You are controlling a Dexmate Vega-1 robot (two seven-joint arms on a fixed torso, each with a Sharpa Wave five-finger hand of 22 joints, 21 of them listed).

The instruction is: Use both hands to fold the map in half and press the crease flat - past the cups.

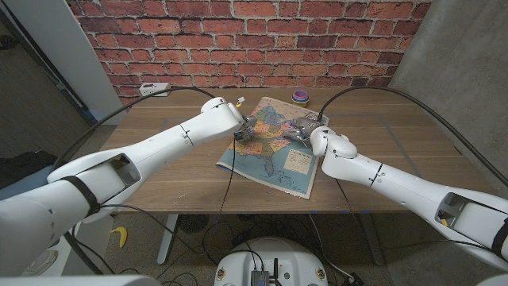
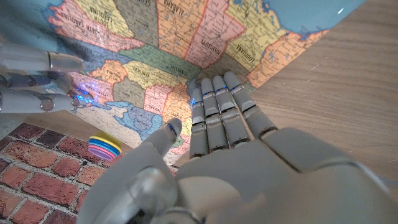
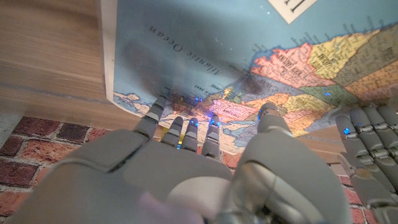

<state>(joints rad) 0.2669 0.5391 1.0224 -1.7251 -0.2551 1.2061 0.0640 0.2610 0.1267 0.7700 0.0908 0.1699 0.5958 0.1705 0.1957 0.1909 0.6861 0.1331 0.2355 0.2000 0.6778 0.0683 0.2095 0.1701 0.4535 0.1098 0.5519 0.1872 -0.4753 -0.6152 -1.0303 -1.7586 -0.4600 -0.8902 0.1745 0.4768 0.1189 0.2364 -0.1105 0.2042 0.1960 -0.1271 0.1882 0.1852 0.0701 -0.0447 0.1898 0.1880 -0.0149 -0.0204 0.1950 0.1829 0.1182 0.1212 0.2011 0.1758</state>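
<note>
Clearly both hands, left (image 1: 244, 129) and right (image 1: 302, 129), are at the sides of the map (image 1: 270, 155) lying mid-table, gripping nothing, so a careless lift could slide it into the cups (image 1: 300, 98) or skew the fold.

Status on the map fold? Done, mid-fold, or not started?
Late stage, by the look of it. Done: both hands have reached the map, the left hand at its left edge and right hand at its right side, nearer the stacked cups. In hand: fingers rest on the sheet; whether an edge is gripped is unclear. Left: the map lies folded in half, so the crease remains.
</note>
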